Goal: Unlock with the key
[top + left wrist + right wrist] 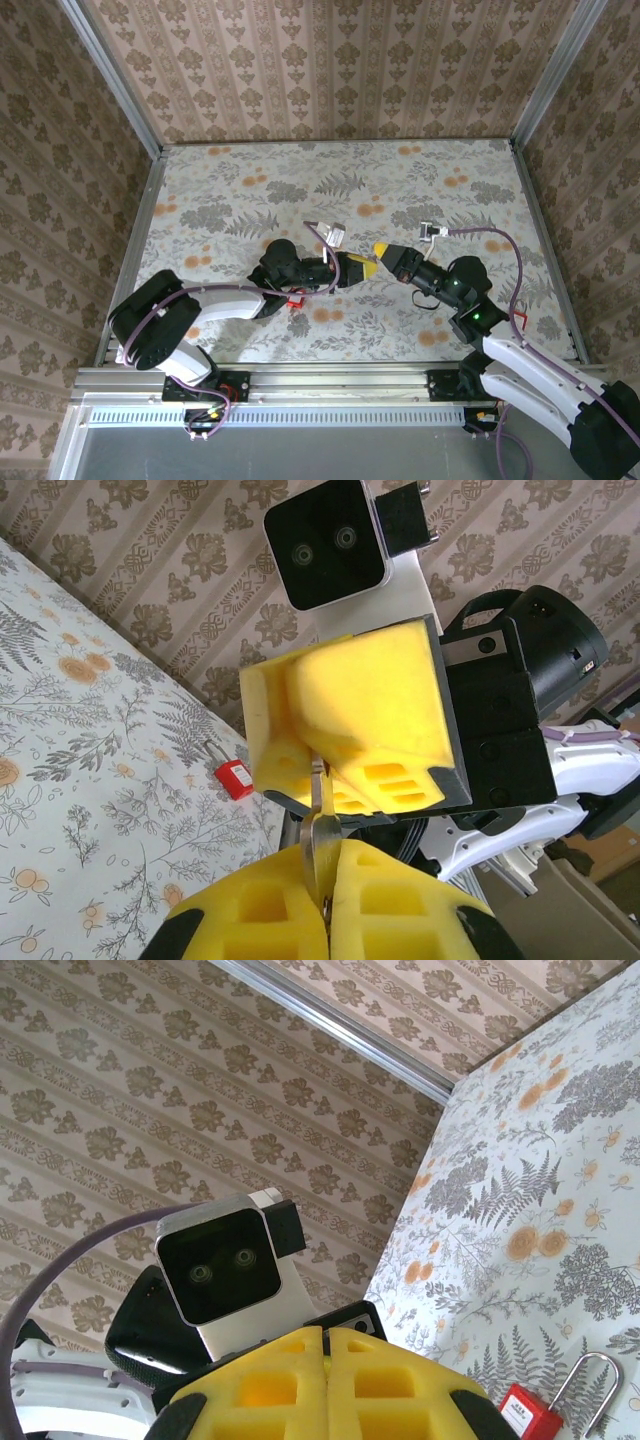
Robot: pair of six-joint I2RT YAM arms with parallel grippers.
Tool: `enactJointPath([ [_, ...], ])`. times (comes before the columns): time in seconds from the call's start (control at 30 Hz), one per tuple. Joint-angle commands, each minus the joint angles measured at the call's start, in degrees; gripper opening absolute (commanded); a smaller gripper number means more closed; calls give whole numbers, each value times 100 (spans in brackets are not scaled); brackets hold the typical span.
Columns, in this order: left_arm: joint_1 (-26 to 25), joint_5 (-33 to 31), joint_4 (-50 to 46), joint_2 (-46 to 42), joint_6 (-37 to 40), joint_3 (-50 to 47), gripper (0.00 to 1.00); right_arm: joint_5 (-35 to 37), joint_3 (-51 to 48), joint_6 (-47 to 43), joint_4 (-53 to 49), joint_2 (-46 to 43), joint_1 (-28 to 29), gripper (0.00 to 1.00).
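With the left gripper point(326, 865) I'm clamping 2 fingers on the key point(321, 815) — likely a handover, its far end meeting the right gripper point(323, 1340) (fingers pressed together) — while the padlock point(232, 778) is lying apart, left of them.

Left arm point(225, 298), right arm point(532, 367): white shells, black joint housings, a purple cable point(503, 238) along each. Left hand point(322, 865), right hand point(325, 1345): blocky yellow fingers point(400, 905) with rectangular recesses. Wrist camera point(220, 1265): white body, black face, two lenses. Green light point(477, 318) at 4 o'clock.
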Motion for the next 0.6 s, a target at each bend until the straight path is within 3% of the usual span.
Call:
enactJointPath([
  [0.0,183,-192,104,-276,82,72,0,219,-125,-13,29,-175,42,0],
  [0.57,241,-548,-138,-588,153,85,0,665,-569,101,-166,-646,122,0],
])
